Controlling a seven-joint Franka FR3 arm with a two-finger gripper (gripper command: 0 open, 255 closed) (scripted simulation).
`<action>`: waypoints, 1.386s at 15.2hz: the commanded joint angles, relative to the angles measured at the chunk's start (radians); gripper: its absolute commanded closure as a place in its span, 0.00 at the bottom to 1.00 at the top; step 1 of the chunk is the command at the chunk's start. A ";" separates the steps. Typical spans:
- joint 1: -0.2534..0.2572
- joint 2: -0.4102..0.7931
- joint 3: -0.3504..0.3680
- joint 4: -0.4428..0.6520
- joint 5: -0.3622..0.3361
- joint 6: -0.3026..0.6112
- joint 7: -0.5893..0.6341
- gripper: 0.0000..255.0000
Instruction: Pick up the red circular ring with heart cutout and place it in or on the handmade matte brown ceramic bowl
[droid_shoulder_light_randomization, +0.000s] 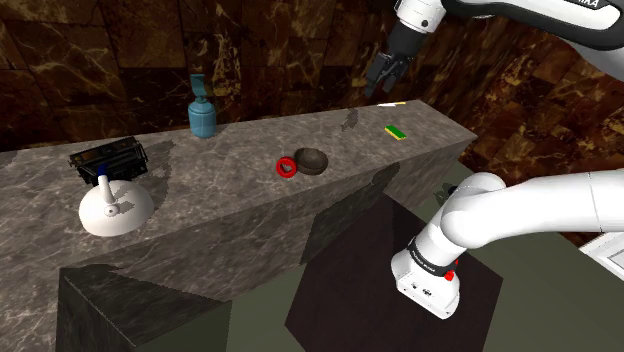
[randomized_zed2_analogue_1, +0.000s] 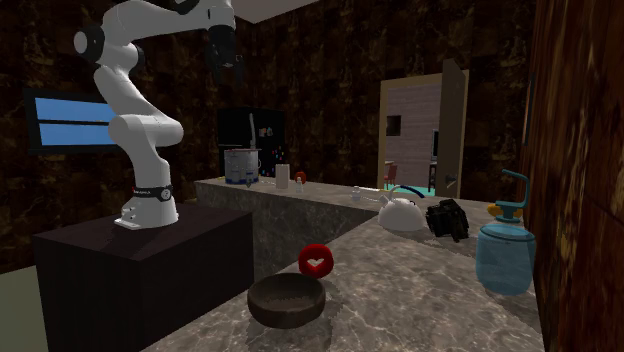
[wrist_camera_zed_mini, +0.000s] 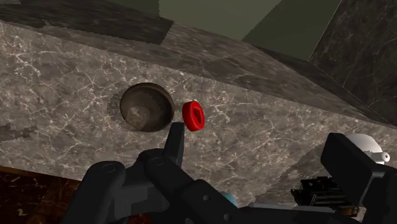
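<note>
- The red circular ring with a heart cutout (droid_shoulder_light_randomization: 287, 167) (randomized_zed2_analogue_1: 317, 259) (wrist_camera_zed_mini: 193, 115) is sitting on the grey marbled stone counter (droid_shoulder_light_randomization: 200, 215), just beside the dark brown matte round bowl (droid_shoulder_light_randomization: 312, 160) (randomized_zed2_analogue_1: 287, 300) (wrist_camera_zed_mini: 147, 107).
- The all-black two-finger gripper (droid_shoulder_light_randomization: 380, 85) (randomized_zed2_analogue_1: 228, 78) (wrist_camera_zed_mini: 261, 149) is hanging high up, well apart from the bowl, its fingers (wrist_camera_zed_mini: 177, 137) standing wide apart and gripping nothing.
- A green rectangular sponge (droid_shoulder_light_randomization: 397, 131) is lying well apart from the bowl, on the side away from the ring.

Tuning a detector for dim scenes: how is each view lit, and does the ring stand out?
Shoulder view: dim, broad shadows on the front of the counter, yet the red ring pops beside the dark bowl. Second exterior view: dark walls, one bright doorway. Wrist view: counter evenly lit, ring clear.
</note>
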 joint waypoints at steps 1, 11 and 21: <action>0.000 0.000 0.000 0.000 0.000 0.000 0.000 0.00; 0.019 0.260 -0.102 -0.062 -0.002 0.267 -0.194 0.00; 0.045 0.615 -0.177 0.016 0.064 0.478 -0.407 0.00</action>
